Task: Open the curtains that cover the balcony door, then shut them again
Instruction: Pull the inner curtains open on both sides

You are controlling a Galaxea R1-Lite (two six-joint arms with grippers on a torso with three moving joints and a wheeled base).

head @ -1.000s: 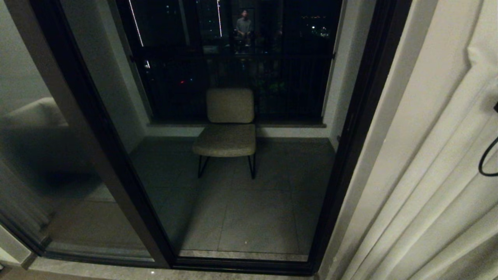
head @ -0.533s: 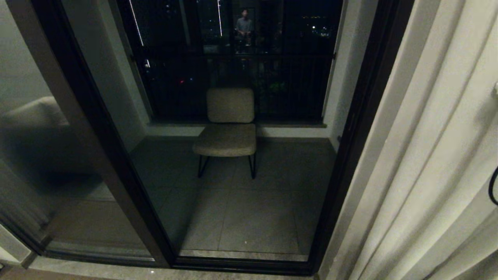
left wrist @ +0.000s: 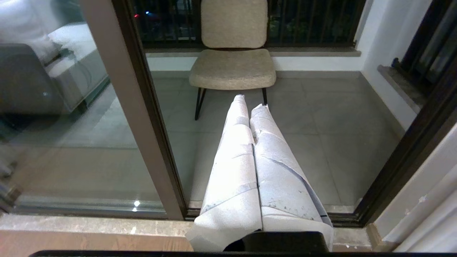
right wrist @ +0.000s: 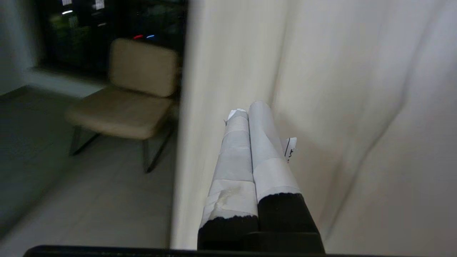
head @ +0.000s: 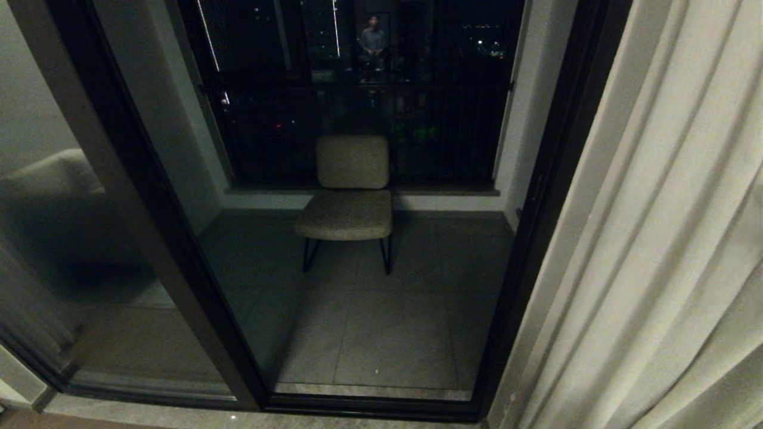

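Note:
The cream curtain (head: 661, 238) hangs in pleats at the right of the head view, drawn aside from the balcony door (head: 149, 196), whose dark frame and glass lie uncovered. No arm shows in the head view. In the right wrist view my right gripper (right wrist: 249, 108) is shut and empty, with its taped fingers (right wrist: 264, 142) close against the curtain (right wrist: 339, 89) beside its straight edge; I cannot tell whether they touch it. My left gripper (left wrist: 250, 101) is shut and empty, pointing through the open doorway (left wrist: 314, 142).
A beige chair (head: 351, 196) stands on the tiled balcony beyond the open doorway. A stone threshold (left wrist: 89, 225) runs along the foot of the door. A person's reflection (head: 374, 39) shows high in the dark glass. A cream wall strip (head: 572, 226) separates frame and curtain.
The right arm's black cable and dark part have left the head view's right edge. The bulge in the curtain there is gone and the fabric hangs in straighter pleats.

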